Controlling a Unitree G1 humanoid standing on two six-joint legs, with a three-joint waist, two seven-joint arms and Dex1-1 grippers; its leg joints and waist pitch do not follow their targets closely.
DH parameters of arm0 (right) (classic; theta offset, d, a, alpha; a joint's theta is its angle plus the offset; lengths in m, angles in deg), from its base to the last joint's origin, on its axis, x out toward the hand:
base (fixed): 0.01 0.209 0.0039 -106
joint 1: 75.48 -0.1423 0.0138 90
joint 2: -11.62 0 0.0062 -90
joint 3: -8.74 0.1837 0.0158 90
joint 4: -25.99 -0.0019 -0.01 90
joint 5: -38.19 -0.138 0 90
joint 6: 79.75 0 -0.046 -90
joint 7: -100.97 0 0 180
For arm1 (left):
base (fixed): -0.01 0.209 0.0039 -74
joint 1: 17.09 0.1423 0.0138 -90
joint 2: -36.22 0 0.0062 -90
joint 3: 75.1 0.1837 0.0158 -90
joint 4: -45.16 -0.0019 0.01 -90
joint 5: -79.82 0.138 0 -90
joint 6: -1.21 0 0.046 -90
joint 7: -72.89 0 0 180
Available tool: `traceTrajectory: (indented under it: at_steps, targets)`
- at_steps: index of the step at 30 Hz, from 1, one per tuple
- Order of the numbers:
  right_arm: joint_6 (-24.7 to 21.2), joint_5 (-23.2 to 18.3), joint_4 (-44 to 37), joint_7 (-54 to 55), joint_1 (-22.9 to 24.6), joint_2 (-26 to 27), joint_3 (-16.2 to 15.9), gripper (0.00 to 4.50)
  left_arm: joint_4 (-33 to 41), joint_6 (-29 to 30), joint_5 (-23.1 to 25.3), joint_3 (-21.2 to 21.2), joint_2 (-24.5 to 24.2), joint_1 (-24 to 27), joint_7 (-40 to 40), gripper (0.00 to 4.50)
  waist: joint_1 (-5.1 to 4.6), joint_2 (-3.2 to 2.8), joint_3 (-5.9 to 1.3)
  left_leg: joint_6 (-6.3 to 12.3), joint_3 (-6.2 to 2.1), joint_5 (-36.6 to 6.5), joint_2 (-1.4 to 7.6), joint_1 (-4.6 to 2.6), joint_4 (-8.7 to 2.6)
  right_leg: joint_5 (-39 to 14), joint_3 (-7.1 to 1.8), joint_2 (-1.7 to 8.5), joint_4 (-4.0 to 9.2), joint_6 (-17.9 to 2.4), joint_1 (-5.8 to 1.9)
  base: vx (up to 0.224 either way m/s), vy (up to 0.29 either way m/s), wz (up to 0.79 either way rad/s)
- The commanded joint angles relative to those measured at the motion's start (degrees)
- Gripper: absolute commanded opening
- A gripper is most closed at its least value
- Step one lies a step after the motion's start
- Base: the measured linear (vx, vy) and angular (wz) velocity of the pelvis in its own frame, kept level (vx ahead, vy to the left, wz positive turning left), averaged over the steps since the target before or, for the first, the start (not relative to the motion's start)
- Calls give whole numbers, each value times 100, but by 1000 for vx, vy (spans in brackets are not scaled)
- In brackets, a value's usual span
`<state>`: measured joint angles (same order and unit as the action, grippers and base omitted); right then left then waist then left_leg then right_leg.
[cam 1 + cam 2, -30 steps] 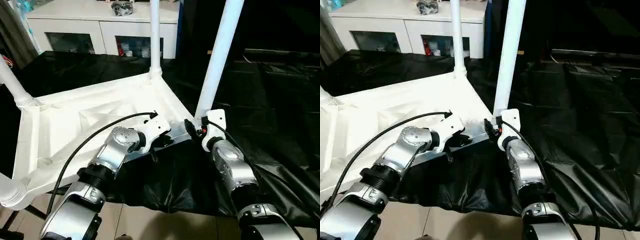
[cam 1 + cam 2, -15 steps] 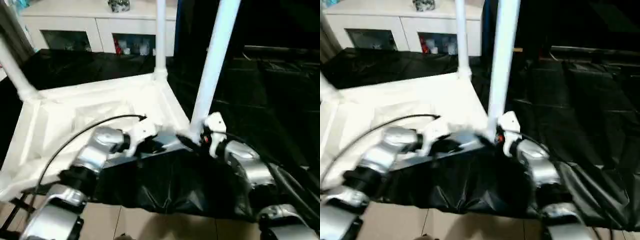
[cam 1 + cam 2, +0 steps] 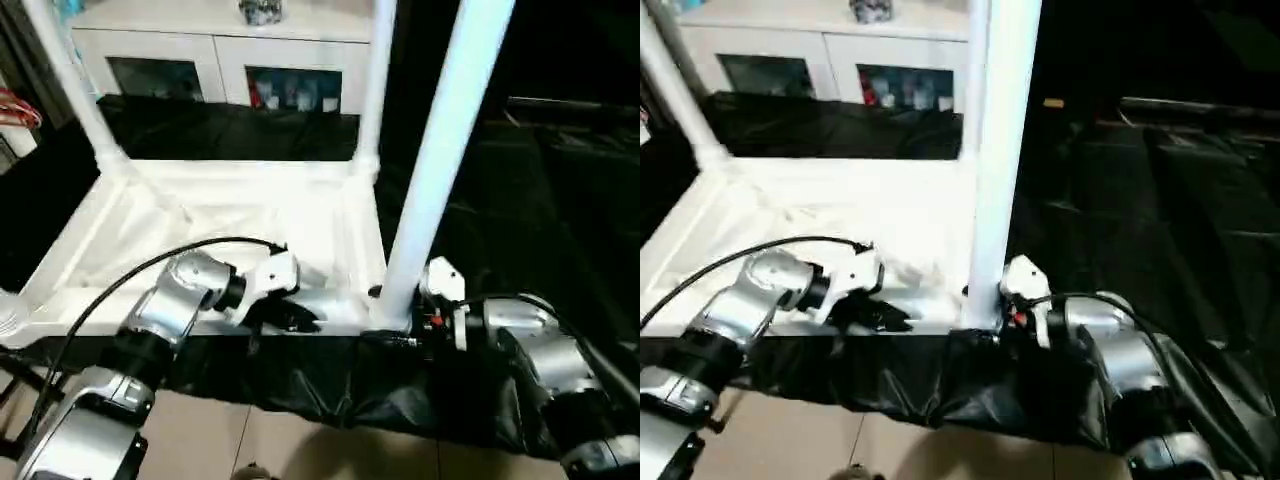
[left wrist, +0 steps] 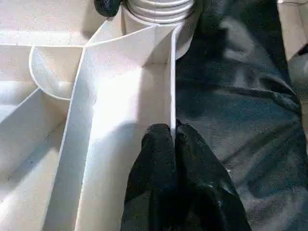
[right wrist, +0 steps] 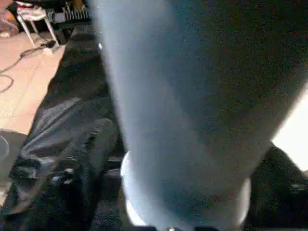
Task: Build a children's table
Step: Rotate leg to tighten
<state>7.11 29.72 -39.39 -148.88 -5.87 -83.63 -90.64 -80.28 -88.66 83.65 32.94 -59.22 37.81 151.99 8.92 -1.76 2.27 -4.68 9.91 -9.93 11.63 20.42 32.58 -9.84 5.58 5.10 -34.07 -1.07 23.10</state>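
Black-sheeted counter is carrying the upturned children's table. I'm pinching its thin rim with the left gripper; right gripper at the near leg, fingers unclear. Light, stiff, slippery: rim's the hold.

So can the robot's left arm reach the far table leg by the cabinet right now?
Probably not yet. The left gripper is pinching the table's rim at the near edge, and the far leg stands across the whole upturned top.

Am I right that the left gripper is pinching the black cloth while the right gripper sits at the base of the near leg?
Not quite. The left gripper is pinching the rim of the tabletop, not the black cloth; the left wrist view shows its fingers shut on that thin white edge. The right gripper does sit at the base of the near leg.
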Motion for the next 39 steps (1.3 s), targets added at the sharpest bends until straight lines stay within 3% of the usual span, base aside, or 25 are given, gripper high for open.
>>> traceTrajectory:
  at_steps: [1, 2, 4, 8, 11, 13, 17, 21, 22, 26, 27, 29, 30, 34, 36, 37, 39]
  targets:
    - [-88, -45, -331, -243, 45, 156, -377, 342, -3, -123, -58, 91, 196, -203, -149, 0, -12, -20, -332, 290, -27, -1575, 180, -40, -364, -1545, -288, 358, 433, -1108, -304, 0, 0, 0]
    - [-99, -32, -362, -234, 75, 160, -395, 327, -4, -107, -65, 76, 208, -212, -151, 0, -12, 3, -332, 274, -27, -1569, 177, -30, -367, -1566, -287, 357, 432, -1081, -313, 0, 0, 0]
    - [-129, -33, -427, -225, 114, 154, -419, 315, -46, -130, -55, 68, 227, -229, -147, 0, -1, -28, -337, 262, -32, -1516, 176, -32, -363, -1573, -288, 361, 431, -1057, -312, 0, 0, 0]
    - [-217, -43, -543, -194, 178, 165, -442, 284, -169, -216, 6, 83, 279, -252, -243, 0, 20, 0, -346, 304, -27, -1381, 173, -12, -349, -1475, -285, 357, 418, -1037, -316, 0, 0, 0]
    - [-245, -34, -545, -98, 194, 198, -432, 275, -228, -221, 19, 62, 323, -281, -367, 0, 36, -9, -335, 295, -31, -1433, 178, -16, -360, -1646, -285, 368, 433, -997, -309, 0, 0, 0]
    - [-248, 3, -493, 99, 206, 276, -397, 272, -285, -212, 43, 32, 368, -312, -515, 0, 38, 18, -322, 277, -27, -1504, 175, -30, -369, -1862, -285, 370, 462, -924, -296, 0, 0, 0]
    - [-54, 366, 64, 1376, 72, 711, -148, 271, -425, -3, 151, -69, 612, -445, -1149, 0, 13, 28, -286, 133, -46, -1739, 158, -66, -403, -2487, -280, 395, 524, -753, -265, 0, 0, 0]
    - [-79, 554, 583, 2482, -130, 1051, 113, 270, -533, 198, 267, -81, 818, -551, -1580, 0, -95, 65, -273, 49, -76, -1880, 133, -80, -423, -2966, -254, 410, 600, -538, -255, 0, 0, 0]
    - [-178, 480, 923, 3156, -282, 1347, 363, 270, -616, 355, 346, -86, 1032, -641, -1944, 0, -113, 58, -275, 55, -78, -1873, 139, -81, -427, -2907, -264, 414, 596, -567, -241, 0, 0, 0]
    - [-225, 474, 1172, 3749, -399, 1581, 524, 270, -687, 457, 417, -80, 1209, -710, -2227, 0, -123, 58, -288, 36, -79, -1805, 135, -76, -428, -2653, -267, 409, 574, -628, -244, 0, 0, 0]
    - [-298, 430, 1504, 4367, -574, 1888, 738, 270, -714, 626, 452, -95, 1451, -762, -2541, 0, -121, 36, -293, 61, -72, -1762, 135, -60, -427, -2491, -282, 407, 558, -664, -251, 0, 0, 0]
    - [-339, 366, 1682, 4637, -691, 2090, 869, 270, -698, 705, 466, -98, 1591, -771, -2701, 0, -140, 32, -306, 11, -76, -1739, 143, -53, -431, -2264, -284, 403, 525, -765, -261, 0, 0, 0]
    - [-340, 282, 1826, 4837, -813, 2320, 976, 270, -657, 783, 473, -84, 1740, -760, -2854, 0, -128, -1, -313, 13, -67, -1719, 140, -62, -423, -2093, -290, 399, 517, -808, -258, 0, 0, 0]
    - [-155, 395, 1969, 5060, -917, 2476, 932, 270, -515, 826, 481, -35, 1843, -674, -2893, 0, -131, -21, -344, 43, -56, -1588, 139, -48, -409, -1425, -296, 375, 446, -961, -292, 0, 0, 0]
    - [15, 416, 2050, 5107, -947, 2528, 953, 326, -423, 835, 499, -6, 1858, -606, -2891, 0, -141, -39, -346, 65, -52, -1556, 137, -38, -406, -1239, -294, 372, 430, -1012, -304, 0, 0, 0]
    - [40, 376, 2045, 5072, -942, 2533, 975, 339, -381, 840, 488, 1, 1836, -571, -2863, 0, -145, -66, -335, 75, -50, -1621, 131, -38, -411, -1310, -290, 373, 444, -1006, -306, 0, 0, 0]
    - [13, 354, 1977, 4945, -913, 2483, 986, 349, -331, 824, 461, -6, 1742, -510, -2793, 0, -156, -56, -320, 94, -51, -1754, 128, -44, -421, -1522, -287, 371, 474, -968, -309, 0, 0, 0]
